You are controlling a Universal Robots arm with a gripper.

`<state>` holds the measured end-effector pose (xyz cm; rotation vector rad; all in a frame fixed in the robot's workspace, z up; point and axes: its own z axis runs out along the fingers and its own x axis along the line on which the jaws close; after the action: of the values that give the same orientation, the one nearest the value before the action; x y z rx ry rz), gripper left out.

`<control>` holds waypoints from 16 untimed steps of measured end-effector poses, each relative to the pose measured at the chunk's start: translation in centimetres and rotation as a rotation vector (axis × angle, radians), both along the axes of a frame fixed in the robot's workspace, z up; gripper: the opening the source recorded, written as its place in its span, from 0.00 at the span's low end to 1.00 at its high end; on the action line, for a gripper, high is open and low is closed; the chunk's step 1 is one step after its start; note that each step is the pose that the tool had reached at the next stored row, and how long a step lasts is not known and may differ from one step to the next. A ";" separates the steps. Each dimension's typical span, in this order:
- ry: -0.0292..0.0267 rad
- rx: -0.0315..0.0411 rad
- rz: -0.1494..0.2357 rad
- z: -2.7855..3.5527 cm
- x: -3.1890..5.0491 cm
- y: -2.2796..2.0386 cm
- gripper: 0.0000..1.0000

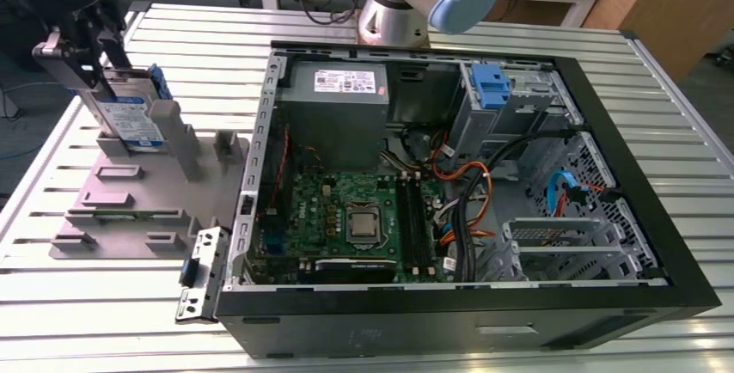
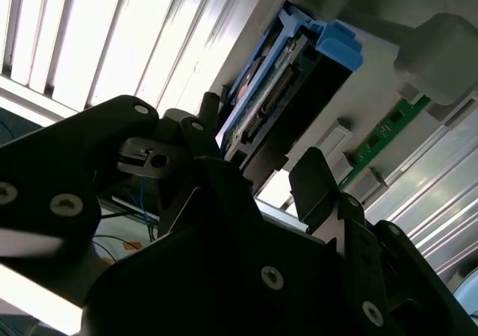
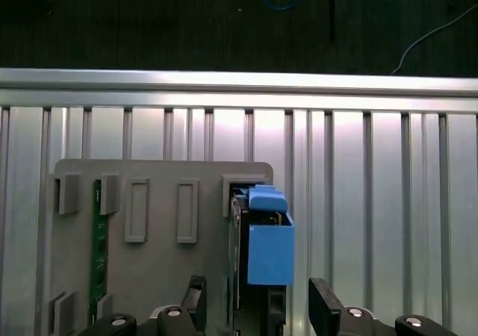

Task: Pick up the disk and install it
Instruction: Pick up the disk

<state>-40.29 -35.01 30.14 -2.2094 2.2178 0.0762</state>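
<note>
1. Exterior view: the disk [image 1: 129, 115] stands on edge in a slot of the grey holder plate [image 1: 161, 188]. The plate lies on the slatted table [image 1: 69, 321] at the exterior view's left, just beside the open computer case [image 1: 401, 326]. Standing upright, the disk leaves its top edge free for a grasp from above. The gripper [image 1: 92, 68] hangs right over that edge.

2. Second wrist view: the black fingers [image 2: 317, 187] reach toward the disk's connector end, one on each side, in line with its flat faces. The blue carrier rail [image 2: 336, 41] runs along the far edge. A green circuit card [image 2: 385, 131] sits in a neighbouring slot of the same plate.

3. First wrist view: the claw is spread wide and grips nothing. A bare gap shows between each fingertip [image 3: 321, 295] and the disk between them. The disk is seated in its slot, so I judge the pick-up is not yet made.
</note>
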 end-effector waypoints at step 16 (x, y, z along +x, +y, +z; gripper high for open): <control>-0.0001 0.0000 0.000 -0.18 0.00 0.14 0.65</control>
<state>-40.29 -34.87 29.96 -2.2097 2.2174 0.0762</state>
